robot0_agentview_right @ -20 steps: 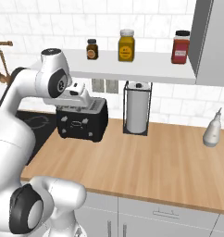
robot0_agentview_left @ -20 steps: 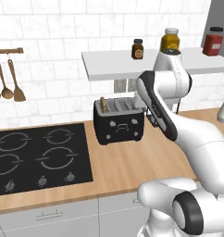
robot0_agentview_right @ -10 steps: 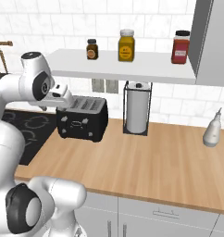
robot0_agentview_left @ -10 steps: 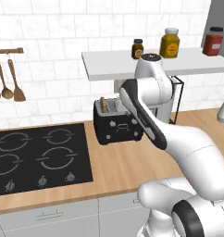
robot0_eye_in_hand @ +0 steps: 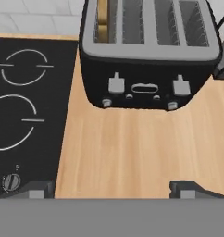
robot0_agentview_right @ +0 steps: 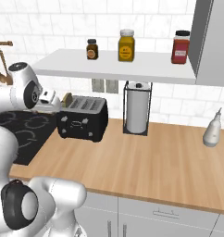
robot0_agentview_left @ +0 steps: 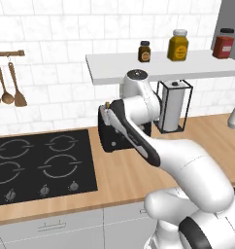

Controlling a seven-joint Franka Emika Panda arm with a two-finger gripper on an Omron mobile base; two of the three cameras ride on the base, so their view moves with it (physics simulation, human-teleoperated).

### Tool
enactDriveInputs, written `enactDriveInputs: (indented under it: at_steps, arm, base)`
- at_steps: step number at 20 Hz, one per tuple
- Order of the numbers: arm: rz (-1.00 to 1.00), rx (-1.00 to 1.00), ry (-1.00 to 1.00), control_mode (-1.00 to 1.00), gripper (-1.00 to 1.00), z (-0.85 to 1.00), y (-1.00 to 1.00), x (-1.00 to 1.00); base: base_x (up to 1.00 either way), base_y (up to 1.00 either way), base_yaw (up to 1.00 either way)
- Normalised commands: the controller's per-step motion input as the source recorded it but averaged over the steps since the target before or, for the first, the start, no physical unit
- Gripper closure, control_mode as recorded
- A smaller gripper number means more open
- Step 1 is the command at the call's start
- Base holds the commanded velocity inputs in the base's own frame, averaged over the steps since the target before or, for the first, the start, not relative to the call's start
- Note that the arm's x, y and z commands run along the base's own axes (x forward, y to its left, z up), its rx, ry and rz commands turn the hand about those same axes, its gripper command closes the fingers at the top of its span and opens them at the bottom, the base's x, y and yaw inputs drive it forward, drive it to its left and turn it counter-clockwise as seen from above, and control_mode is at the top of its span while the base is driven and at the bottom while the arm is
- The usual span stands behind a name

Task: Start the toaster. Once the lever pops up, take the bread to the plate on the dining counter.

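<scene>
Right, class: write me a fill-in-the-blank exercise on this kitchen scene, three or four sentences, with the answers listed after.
1. The bread stands in the toaster slot nearest the ____.
2. The gripper has its jaws ____ and holds nothing.
3. On the shelf above the counter stand ____ jars.
4. The paper towel roll stands upright inside a black wire ____.

Missing words: hob; open; three; holder

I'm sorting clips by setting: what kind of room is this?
A rendered home kitchen, most likely: a black hob set into a wooden worktop, a toaster beside it, and spice jars on a wall shelf.
</scene>
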Motion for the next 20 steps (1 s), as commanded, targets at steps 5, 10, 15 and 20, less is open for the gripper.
enactDriveInputs:
  at_steps: [5,10,15,20]
  arm:
    - [0.00,0.00,-0.03,-1.00,-1.00,-0.42,0.34,0.53]
    - [0.00,-0.01,-0.12,-1.00,-1.00,-0.29,0.00,0.24]
    - [0.00,-0.02,-0.06,-1.00,-1.00,-0.30,0.01,0.33]
    - [0.00,0.00,-0.01,-1.00,-1.00,-0.33,0.00,0.40]
  base:
    - [0.00,0.00,0.00]
    - [0.00,0.00,0.00]
    - [0.00,0.00,0.00]
    - [0.00,0.00,0.00]
